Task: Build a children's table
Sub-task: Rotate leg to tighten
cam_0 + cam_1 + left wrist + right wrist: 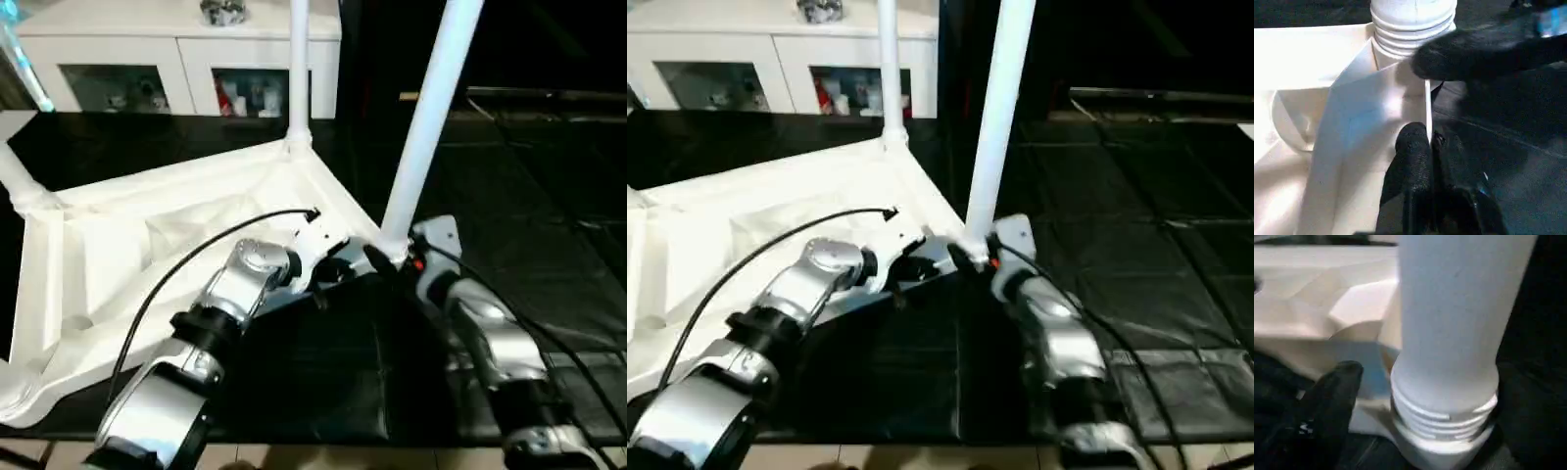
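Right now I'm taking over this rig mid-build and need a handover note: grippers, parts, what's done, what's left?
Left gripper: jaws shut on the tabletop's edge wall by the near corner.
Right gripper: at the near leg's base; whether it grips is unclear.
Tabletop lies underside up. Far leg stands in its socket; another leg shows at the left corner.
Near leg's threads still show: keep screwing it in.

The white tabletop (774, 211) lies underside up on a black surface (1136, 235), filling the left half of the frame; two white legs stand from its corners, the far leg (889, 69) at upper centre, the near leg (997, 108) leaning right of it; the left gripper (906, 262) sits at the tabletop's near rim, centre frame; the right gripper (972, 257) is at the near leg's base; a white cabinet (774, 64) spans the upper left.
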Robot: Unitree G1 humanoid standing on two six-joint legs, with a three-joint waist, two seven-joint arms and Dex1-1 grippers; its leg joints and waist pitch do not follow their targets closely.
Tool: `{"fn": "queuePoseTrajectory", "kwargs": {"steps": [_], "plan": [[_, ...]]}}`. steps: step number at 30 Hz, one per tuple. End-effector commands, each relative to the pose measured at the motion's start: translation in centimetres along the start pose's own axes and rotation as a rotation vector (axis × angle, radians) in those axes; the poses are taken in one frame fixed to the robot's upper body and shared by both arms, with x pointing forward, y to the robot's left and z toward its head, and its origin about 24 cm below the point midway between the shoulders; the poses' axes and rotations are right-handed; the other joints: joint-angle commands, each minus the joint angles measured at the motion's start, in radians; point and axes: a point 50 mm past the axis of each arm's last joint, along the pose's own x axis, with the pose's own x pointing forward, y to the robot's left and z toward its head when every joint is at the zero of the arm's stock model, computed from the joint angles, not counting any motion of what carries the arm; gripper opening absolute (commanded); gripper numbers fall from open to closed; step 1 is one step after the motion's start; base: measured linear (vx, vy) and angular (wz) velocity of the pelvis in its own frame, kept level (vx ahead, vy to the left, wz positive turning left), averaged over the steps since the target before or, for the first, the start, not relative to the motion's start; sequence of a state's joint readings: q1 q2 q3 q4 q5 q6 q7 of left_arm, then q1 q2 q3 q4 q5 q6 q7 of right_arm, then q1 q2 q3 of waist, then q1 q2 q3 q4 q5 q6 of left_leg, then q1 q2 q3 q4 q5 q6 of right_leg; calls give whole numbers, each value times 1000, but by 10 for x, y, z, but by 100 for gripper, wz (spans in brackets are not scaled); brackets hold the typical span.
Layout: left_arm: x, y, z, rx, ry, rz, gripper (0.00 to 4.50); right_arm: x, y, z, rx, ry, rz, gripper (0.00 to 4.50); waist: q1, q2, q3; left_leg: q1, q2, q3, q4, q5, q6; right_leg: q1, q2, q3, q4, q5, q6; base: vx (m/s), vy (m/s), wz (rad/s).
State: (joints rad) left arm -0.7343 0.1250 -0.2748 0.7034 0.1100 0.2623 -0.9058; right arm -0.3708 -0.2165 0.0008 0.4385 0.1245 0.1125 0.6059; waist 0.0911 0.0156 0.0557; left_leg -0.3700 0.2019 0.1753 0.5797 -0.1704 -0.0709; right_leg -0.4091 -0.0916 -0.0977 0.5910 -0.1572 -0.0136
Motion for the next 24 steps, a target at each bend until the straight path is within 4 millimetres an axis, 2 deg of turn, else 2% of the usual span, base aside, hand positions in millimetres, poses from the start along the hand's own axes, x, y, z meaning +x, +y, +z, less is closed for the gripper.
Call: {"fn": "queuePoseTrajectory", "kwargs": {"steps": [1, 5, 6, 11, 13, 15, 19, 23, 24], "plan": [[-3, -2, 6, 36, -57, -64, 0, -8, 4, 8, -58, -37, 148, 447, 6, -10, -72, 5, 22, -2, -59, -199, 81, 65, -59, 48, -72, -221, -205, 0, 0, 0], [-16, 1, -4, 140, -18, -157, 0, -36, -17, 16, -134, -2, 286, 447, 12, -11, -71, 5, 23, -4, -58, -230, 90, 67, -59, 47, -79, -275, -188, 0, 0, 0], [-18, 1, -5, 152, -16, -176, 0, -39, -20, 18, -133, 4, 307, 447, 14, -8, -70, 6, 23, -4, -59, -238, 93, 65, -57, 46, -80, -285, -186, 0, 0, 0], [-28, -2, -9, 197, 9, -304, 0, -47, -23, 25, -163, 34, 431, 447, 24, -8, -70, 10, 29, -4, -60, -246, 77, 60, -59, 44, -80, -321, -190, 0, 0, 0], [-32, -2, -11, 225, 38, -359, 0, -49, -20, 26, -193, 72, 509, 447, 30, -5, -71, 17, 33, -3, -60, -248, 74, 54, -59, 46, -78, -310, -199, 0, 0, 0], [-35, -2, -13, 258, 66, -404, 0, -48, -17, 24, -219, 118, 583, 447, 38, -4, -69, 16, 36, -4, -61, -268, 66, 54, -60, 46, -75, -304, -211, 0, 0, 0], [-40, -3, -16, 319, 109, -482, 0, -49, -11, 20, -249, 188, 707, 447, 50, -6, -71, 15, 35, -4, -61, -270, 62, 56, -63, 48, -75, -311, -203, 0, 0, 0], [-43, -5, -19, 343, 130, -531, 0, -43, -7, 19, -253, 185, 740, 447, 55, -5, -71, 19, 37, -4, -62, -273, 50, 53, -65, 48, -73, -314, -207, 0, 0, 0], [-43, -7, -20, 348, 133, -548, 0, -41, -5, 20, -252, 176, 757, 447, 53, -6, -70, 15, 36, -5, -63, -276, 47, 56, -66, 48, -72, -320, -207, 0, 0, 0]]}}
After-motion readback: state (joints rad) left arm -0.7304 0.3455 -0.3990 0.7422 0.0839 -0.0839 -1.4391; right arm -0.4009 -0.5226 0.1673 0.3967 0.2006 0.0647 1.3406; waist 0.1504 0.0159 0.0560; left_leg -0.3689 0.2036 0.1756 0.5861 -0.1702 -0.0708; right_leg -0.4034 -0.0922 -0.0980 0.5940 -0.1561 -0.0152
